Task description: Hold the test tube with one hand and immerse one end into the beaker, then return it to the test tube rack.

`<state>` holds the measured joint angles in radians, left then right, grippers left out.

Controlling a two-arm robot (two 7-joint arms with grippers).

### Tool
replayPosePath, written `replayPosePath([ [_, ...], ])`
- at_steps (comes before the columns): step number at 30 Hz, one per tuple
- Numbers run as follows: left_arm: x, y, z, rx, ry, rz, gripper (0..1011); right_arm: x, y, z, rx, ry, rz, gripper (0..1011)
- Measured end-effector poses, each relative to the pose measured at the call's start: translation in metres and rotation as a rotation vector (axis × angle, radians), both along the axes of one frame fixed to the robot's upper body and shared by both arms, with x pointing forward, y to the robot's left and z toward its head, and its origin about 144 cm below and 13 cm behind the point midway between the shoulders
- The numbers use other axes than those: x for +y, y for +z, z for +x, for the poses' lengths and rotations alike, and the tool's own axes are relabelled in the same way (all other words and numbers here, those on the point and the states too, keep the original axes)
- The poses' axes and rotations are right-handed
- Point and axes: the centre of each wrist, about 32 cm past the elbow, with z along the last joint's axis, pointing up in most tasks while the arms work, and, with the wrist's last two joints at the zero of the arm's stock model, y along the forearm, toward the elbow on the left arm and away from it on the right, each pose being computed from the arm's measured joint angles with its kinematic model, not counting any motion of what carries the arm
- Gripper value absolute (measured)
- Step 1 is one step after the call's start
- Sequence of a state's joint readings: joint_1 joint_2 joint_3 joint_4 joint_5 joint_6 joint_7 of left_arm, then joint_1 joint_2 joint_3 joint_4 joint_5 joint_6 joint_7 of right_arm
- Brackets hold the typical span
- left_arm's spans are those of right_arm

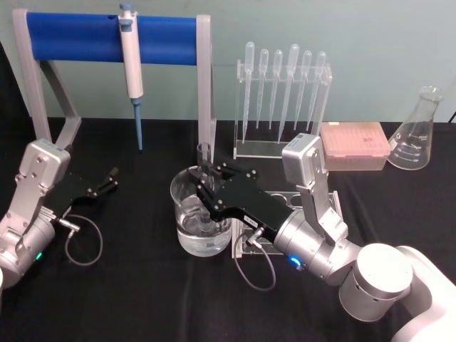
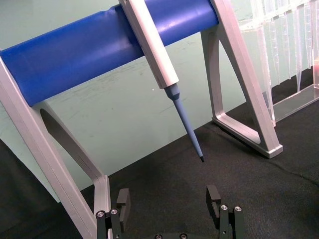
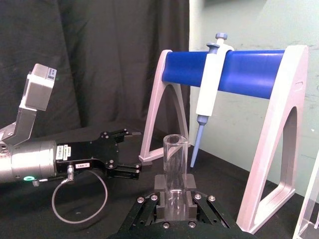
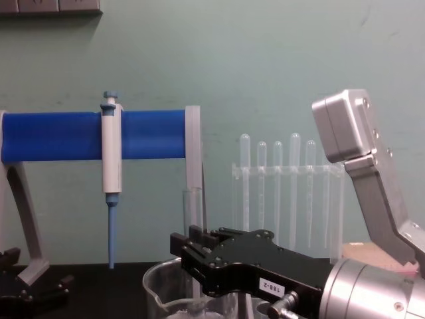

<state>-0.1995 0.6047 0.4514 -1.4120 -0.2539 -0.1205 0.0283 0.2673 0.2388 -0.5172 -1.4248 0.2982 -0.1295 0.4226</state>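
On a black tabletop (image 1: 142, 299) the beaker (image 1: 184, 214) is stood centrally. The right hand (image 1: 204, 184) is clamped on the test tube (image 3: 175, 164), held upright so its lower end is dipped inside. The left hand (image 1: 107, 182) is parked leftward, spread apart.

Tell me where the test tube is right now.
Head view, table centre: the test tube stands upright in the right pincer, its lower end inside the beaker, just in front of the blue stand's right leg.
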Motion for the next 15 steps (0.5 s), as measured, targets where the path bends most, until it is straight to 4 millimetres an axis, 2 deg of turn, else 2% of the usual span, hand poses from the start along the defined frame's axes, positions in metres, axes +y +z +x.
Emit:
replayPosePath([
  [15,0.0000,0.0000,0.0000,0.000,0.000,0.000,1000,0.0000,0.0000,0.0000,0.000,0.000,0.000,226],
])
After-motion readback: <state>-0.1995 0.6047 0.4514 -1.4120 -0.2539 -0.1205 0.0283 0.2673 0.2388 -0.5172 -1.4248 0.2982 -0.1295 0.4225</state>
